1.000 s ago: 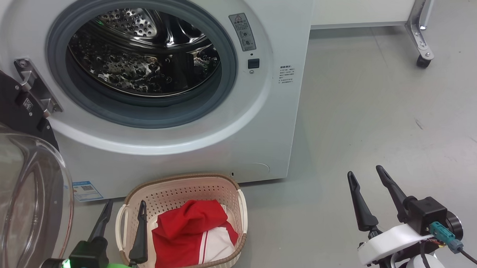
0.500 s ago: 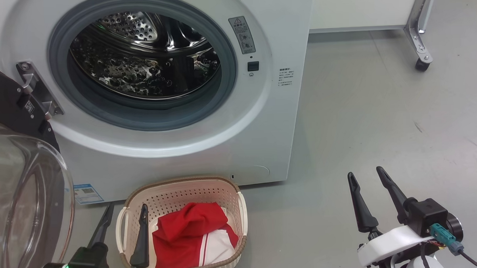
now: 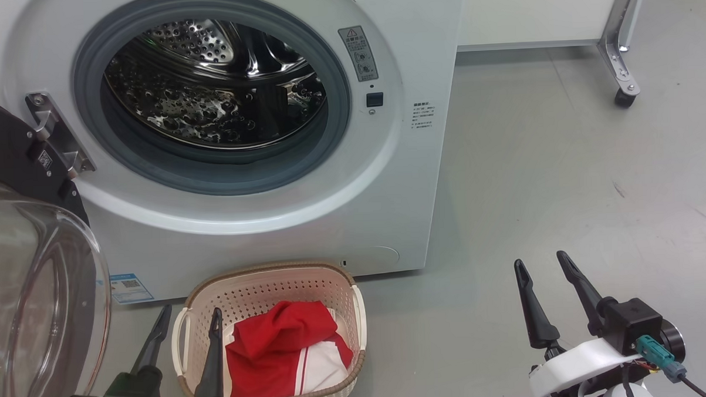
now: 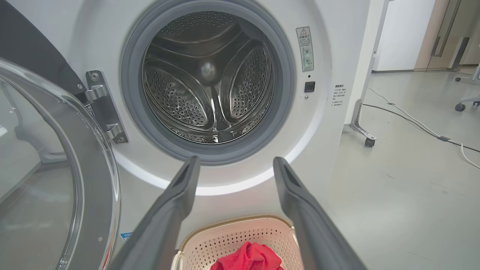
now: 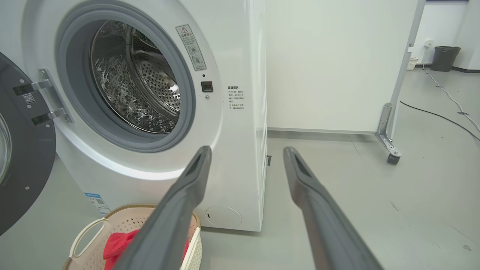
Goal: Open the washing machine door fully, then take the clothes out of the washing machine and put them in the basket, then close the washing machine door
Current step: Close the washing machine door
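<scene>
**Two pincers open, both empty; door swung wide**

Left gripper (image 3: 191, 311): fingers spread well apart, nothing between them. In the head view one finger crosses the left end of the basket (image 3: 267, 267), and the other lies outside its left handle. Neither touches the cloth. The left wrist view looks between the fingers straight into the drum (image 4: 210, 86), with the basket below the fingertips.

Right gripper (image 3: 539, 259): fingers parted, just as wide as on the left, holding nothing. It hangs over bare floor (image 3: 564, 185), well to the right of the basket and the machine.

Washing machine door (image 3: 33, 280): hanging wide open on its hinge (image 3: 57, 138) at the left of the washing machine (image 3: 410, 161). The glass bowl bulges toward me, just beside my left wrist.

No cloth shows in the part of the drum I can see, only perforated steel.

Clothes (image 3: 282, 348): red with a white panel, bunched in the right half of the basket. No print is visible from here.

The basket sits on the floor right in front of the machine, below the opening and just right of the blue sticker (image 3: 130, 287).
</scene>
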### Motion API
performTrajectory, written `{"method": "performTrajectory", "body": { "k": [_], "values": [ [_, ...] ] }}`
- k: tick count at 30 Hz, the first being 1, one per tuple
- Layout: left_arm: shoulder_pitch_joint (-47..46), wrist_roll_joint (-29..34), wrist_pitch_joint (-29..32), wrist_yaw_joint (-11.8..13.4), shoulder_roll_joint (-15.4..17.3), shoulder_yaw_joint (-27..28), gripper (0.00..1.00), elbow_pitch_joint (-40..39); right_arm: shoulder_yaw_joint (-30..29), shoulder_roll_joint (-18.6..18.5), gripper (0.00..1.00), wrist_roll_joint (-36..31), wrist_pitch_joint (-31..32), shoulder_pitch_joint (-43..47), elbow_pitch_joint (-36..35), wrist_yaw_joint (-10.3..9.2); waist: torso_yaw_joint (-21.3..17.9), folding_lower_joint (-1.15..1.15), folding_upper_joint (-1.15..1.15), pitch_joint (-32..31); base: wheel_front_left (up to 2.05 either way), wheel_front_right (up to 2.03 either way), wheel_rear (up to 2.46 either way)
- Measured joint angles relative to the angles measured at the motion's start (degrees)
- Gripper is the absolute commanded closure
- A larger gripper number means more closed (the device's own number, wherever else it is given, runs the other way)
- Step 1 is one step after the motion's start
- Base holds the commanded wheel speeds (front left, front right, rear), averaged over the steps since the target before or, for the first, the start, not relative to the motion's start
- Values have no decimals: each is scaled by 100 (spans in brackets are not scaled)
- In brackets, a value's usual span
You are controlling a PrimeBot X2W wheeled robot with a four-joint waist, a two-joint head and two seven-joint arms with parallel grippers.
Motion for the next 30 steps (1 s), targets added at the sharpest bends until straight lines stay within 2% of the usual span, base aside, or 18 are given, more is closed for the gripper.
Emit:
{"method": "performTrajectory", "body": {
  "k": [15,30],
  "values": [
    [83,21,103,68,31,-27,0,-250,-27,7,0,0,0,2,-35,0,5,0,0,6,-38,40,-1],
    [168,20,201,102,35,-26,0,-388,-36,8,0,-33,0,2,-38,1,-7,0,0,-26,-96,96,0]
  ]
}}
